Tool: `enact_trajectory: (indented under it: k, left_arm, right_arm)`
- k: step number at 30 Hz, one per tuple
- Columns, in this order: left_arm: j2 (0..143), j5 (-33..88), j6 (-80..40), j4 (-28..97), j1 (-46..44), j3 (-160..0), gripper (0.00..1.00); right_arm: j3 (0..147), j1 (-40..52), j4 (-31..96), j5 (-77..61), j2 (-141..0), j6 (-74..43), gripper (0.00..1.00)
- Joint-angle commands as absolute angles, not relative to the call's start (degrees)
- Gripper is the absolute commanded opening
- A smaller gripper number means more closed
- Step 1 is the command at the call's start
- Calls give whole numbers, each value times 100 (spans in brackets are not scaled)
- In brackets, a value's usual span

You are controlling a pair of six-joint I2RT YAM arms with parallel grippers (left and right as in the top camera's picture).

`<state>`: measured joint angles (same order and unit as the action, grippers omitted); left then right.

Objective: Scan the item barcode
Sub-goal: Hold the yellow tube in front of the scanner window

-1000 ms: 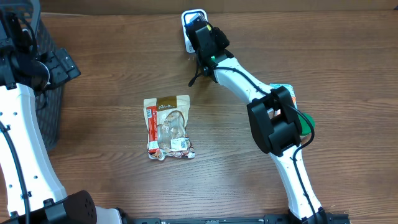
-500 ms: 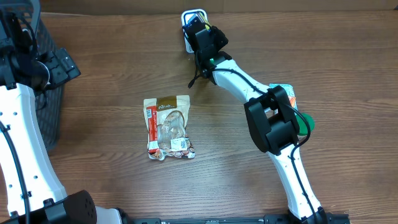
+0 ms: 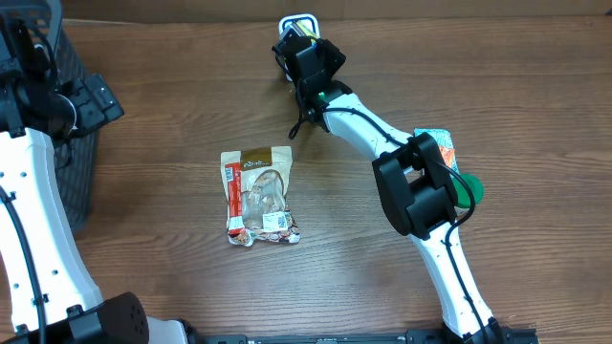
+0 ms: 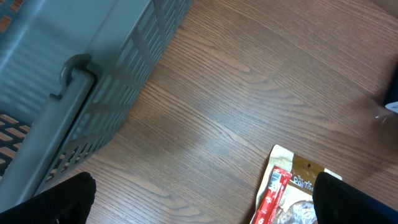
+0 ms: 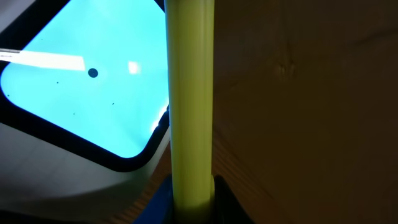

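Brown wooden table (image 3: 172, 57) fills the view from above, and a dark grey plastic basket (image 3: 84, 167) stands at the left edge. One white and black right arm (image 3: 368, 119) reaches to the top middle of the picture. The left arm (image 3: 38, 220) waits by the basket with the left claw (image 4: 202, 202) spread as wide as it goes, holding nothing. The clear snack bag with a brown top and a red strip (image 3: 258, 196) is the thing to scan. It lies flat in the lower middle, well apart from both claws. The small white scanner box with a bright blue screen (image 3: 298, 19) sits at the top middle. The right claw (image 3: 304, 46) is right over it, closed almost all the way, and it looks to pinch a thin yellow stick (image 5: 189, 99). I think the stick is meant to tap the screen. To do that well, go down slowly, keep the stick straight, touch the blue part softly, and do not push the box. Since a second ago the right claw has slid a little toward the upper left and now covers more of the scanner. The bag and the left arm have not moved.
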<state>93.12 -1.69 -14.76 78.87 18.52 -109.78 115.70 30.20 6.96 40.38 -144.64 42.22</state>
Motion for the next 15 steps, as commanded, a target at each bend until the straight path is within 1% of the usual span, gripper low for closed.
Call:
enact_trajectory:
  k: [1, 4, 12, 15]
  left_arm:
    - [9295, -148, -1433, 7887, 1857, -11074, 100]
    - [9295, -148, -1433, 7889, 1857, -11074, 100]
    - [9295, -148, -1433, 7887, 1857, -11074, 100]
    - [9295, -148, -1433, 7889, 1857, -11074, 100]
  right_arm:
    - [11585, 3041, 646, 4108, -14501, 4740, 4]
    - [11585, 3072, 646, 4112, -14501, 4993, 4]
    - [11585, 3089, 644, 4110, -14501, 4989, 4]
    - [11585, 3089, 580, 4108, -14501, 4543, 5]
